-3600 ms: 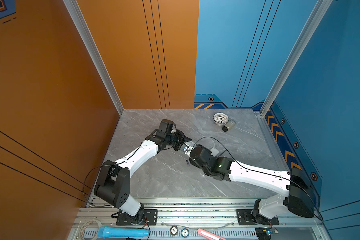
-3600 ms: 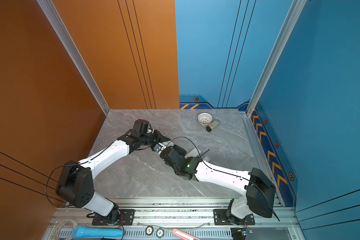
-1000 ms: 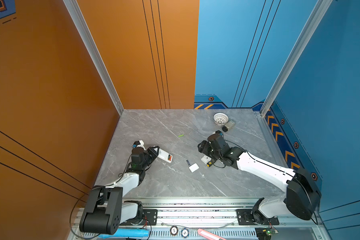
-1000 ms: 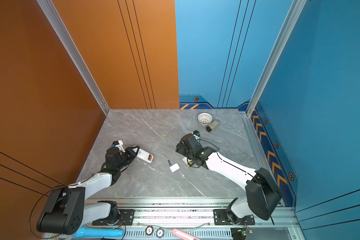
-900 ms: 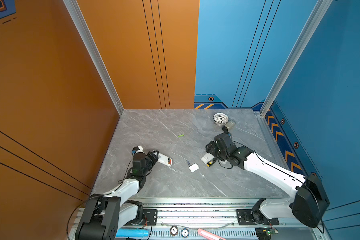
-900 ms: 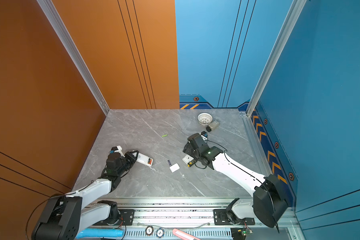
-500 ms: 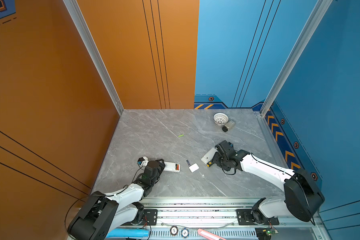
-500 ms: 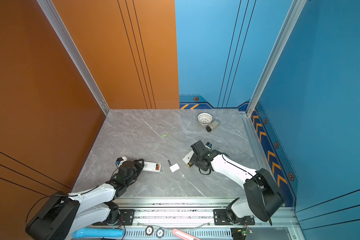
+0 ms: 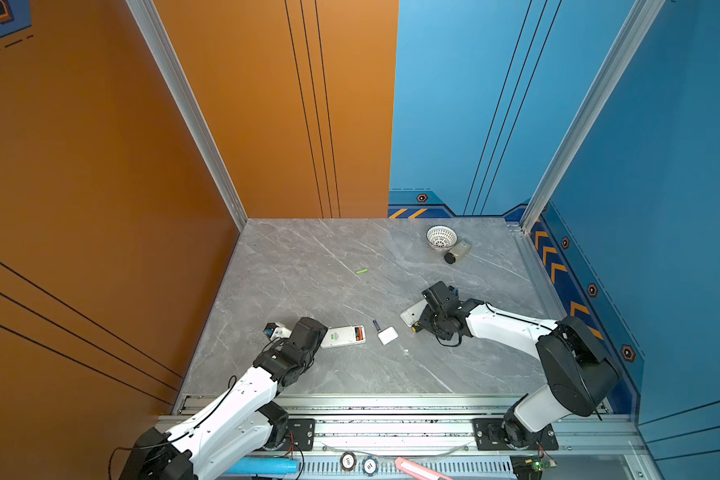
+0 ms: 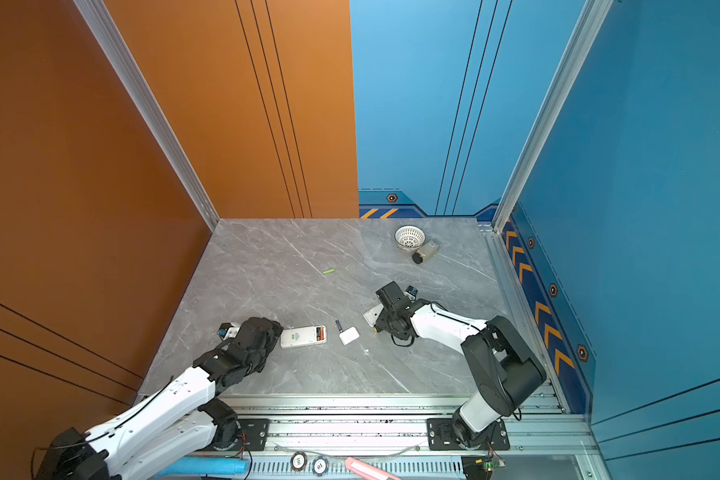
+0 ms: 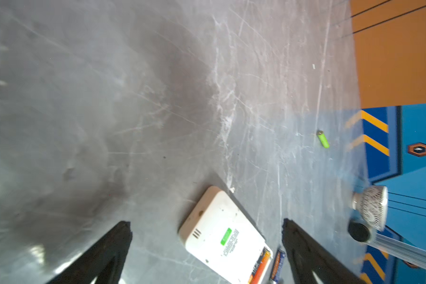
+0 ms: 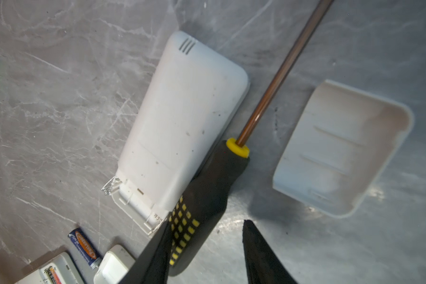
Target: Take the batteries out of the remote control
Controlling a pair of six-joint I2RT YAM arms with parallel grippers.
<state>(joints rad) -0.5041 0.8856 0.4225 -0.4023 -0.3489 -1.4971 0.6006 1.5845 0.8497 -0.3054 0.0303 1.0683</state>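
Grey marble-look desk (image 9: 308, 270) in a booth, orange wall on one side, blue on the other.

Murky bits first. The right pincer (image 12: 207, 222) straddles the handle of the long black-and-yellow screwdriver (image 12: 207, 186). One black finger melts into the black handle and there's a sliver of gap at the other finger (image 12: 256, 246), so I can't tell if it's actually clamped. The plain white remote (image 12: 182, 118) beside that handle is half hidden under the arm in both top views.

The light green battery (image 9: 361, 271) lies well away from both pincers, toward the back wall, and the right wrist view cuts it off.

The left pincer (image 11: 206, 221) is spread wide, holding nothing, with the white remote with a green label (image 11: 224, 236) just in front of it. That remote's open bay holds the orange-red battery (image 11: 261, 264). There's something dark beside it that I can't make out.

The bluish battery (image 11: 279, 263) lies on the desk just past that remote, between the two pincers and near a small white cover (image 9: 388, 336).

Far from both pincers, a white perforated bowl (image 9: 441, 238) sits right beside a small dark-capped jar (image 9: 458, 250) that's on its side, contents unclear.
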